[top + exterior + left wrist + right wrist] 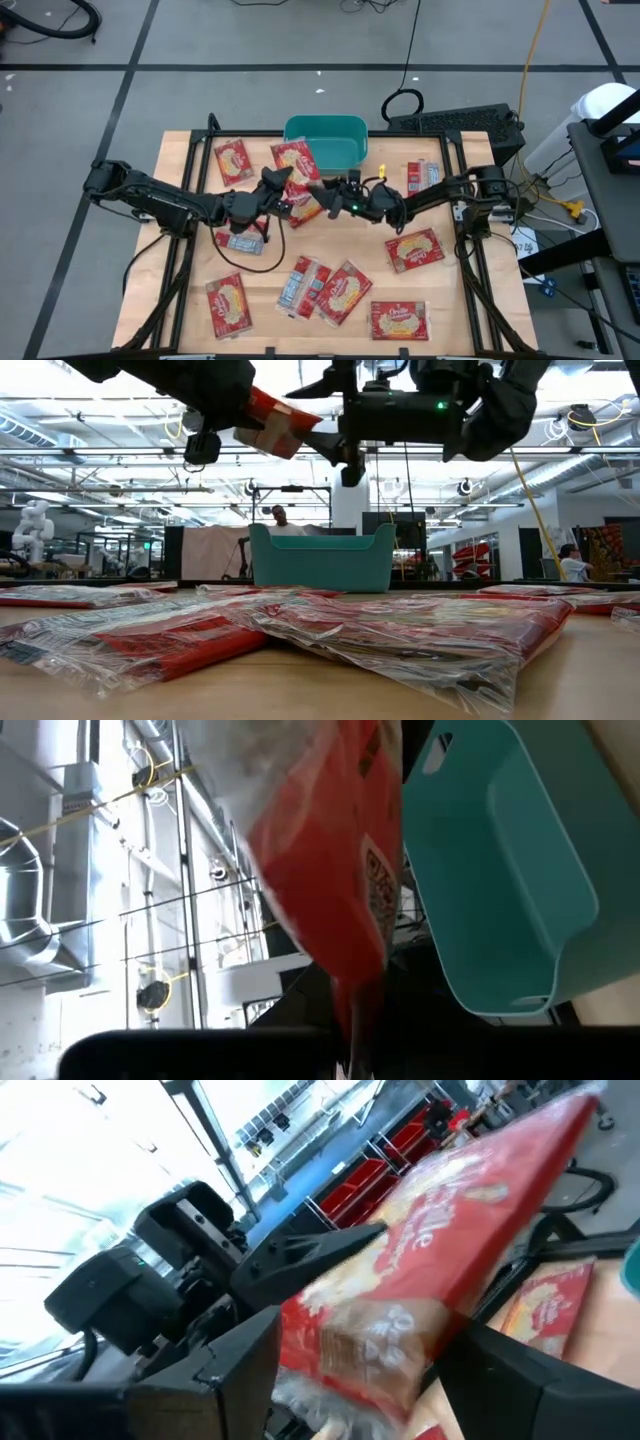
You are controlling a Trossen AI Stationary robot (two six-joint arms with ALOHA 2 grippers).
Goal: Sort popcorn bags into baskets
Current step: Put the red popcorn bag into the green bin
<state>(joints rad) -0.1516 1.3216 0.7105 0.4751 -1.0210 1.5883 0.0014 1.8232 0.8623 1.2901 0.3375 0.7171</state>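
My left gripper [272,196] is shut on a red popcorn bag [303,206], held in the air over the table's middle; the low view shows the bag [283,422] high above the tabletop. My right gripper [332,192] faces it from the right, open. Its two fingers [235,1355] stand on either side of the bag's free end [370,1350]; whether they touch it I cannot tell. The teal basket [345,130] stands on its base at the table's far edge, just beyond both grippers. Several more popcorn bags lie flat on the table. My left gripper pinches one end of the bag [358,1010] between its two fingers. The fingers come in level from the table's left. The bag is lifted clear of the table and reaches away from the fingers toward my right gripper, tilted and turned partly on edge.
Loose bags lie at the far left [232,160], beside the basket [293,158], at the far right [425,176], the right [415,250] and along the near edge [228,305] [340,292] [400,320]. A keyboard [460,122] sits beyond the table. People [280,515] are in the room behind.
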